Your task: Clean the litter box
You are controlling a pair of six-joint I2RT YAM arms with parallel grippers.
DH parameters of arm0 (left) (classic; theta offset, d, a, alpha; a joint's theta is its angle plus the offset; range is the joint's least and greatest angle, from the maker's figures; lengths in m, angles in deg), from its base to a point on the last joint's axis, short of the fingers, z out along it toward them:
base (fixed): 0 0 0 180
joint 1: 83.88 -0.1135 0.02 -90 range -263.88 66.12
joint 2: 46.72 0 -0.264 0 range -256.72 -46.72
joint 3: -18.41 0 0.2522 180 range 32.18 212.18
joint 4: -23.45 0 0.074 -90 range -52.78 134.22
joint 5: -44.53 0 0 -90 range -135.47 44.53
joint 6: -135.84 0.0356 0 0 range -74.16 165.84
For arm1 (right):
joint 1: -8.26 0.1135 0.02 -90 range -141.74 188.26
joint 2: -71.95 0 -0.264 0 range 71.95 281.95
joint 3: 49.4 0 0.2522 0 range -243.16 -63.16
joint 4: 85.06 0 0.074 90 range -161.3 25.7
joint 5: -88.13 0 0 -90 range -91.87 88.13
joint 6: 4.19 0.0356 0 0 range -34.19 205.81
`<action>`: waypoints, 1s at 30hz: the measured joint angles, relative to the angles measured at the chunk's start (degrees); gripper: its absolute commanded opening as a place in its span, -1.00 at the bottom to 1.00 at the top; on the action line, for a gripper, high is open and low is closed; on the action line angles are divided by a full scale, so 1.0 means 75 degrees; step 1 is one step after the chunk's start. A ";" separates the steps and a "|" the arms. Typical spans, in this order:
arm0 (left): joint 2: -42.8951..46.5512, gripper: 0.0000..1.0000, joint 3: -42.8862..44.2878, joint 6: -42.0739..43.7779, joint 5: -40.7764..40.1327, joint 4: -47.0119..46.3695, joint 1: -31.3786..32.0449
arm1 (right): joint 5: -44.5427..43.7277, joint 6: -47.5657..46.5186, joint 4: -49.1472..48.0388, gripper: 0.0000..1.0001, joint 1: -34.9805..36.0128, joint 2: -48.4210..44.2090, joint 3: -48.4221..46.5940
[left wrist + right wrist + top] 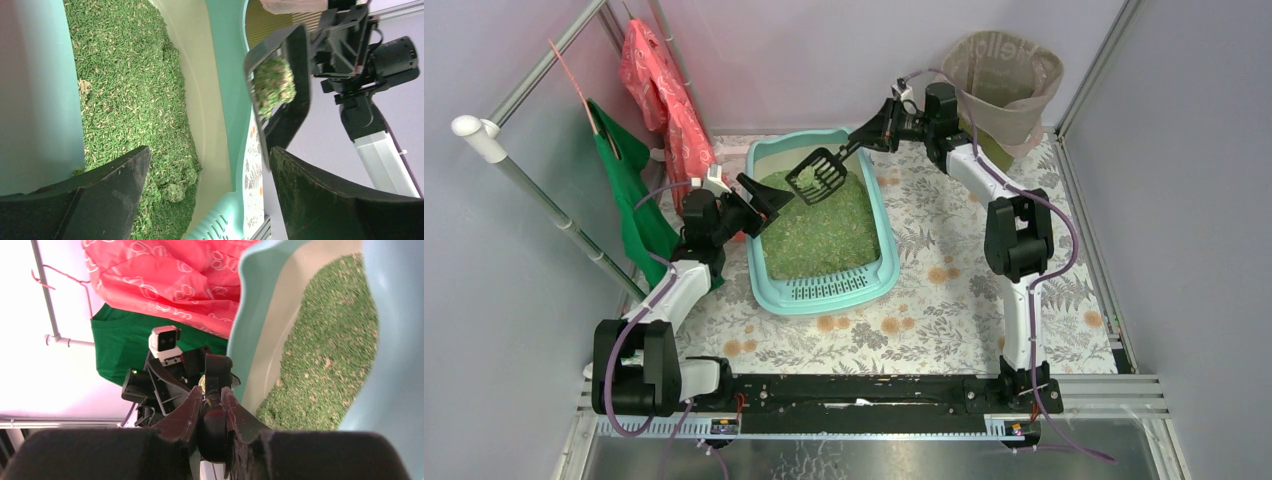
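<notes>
The litter box lies in the middle of the top view on the flowered table cover, its slotted grille step toward the bottom of the frame and its green granules spread over the floor. The right gripper, coming in from the upper right, is pinched tight on the handle of a black slotted scoop; in the right wrist view the two fingers press against the dark handle between them. The scoop hangs above the upper end of the box, clear of the granules, and the left wrist view shows a lump of green litter lying in it. The left gripper reaches over the box's left rim with its jaws spread wide, holding nothing and touching nothing. A round bin with a beige bag stands at the upper right.
</notes>
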 measured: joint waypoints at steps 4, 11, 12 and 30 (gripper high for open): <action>0.0000 0.94 0.0000 -0.0017 0.0029 0.0000 0.0000 | 0.0009 0.0064 0.0055 -1.00 0.0076 0.0073 -0.0638; 0.0000 0.94 0.0000 -0.0026 0.0035 0.0006 0.0000 | 0.0032 0.0554 -0.0289 -1.00 0.0347 0.0527 -0.1023; 0.0000 0.94 0.0000 -0.0023 0.0032 0.0032 0.0000 | 0.0032 0.0659 -0.0312 -1.00 0.0393 0.0589 -0.1032; 0.0000 0.95 -0.0009 -0.0047 0.0079 0.0006 0.0006 | 0.0356 0.1626 0.0020 -1.00 -0.0968 0.1212 -0.3701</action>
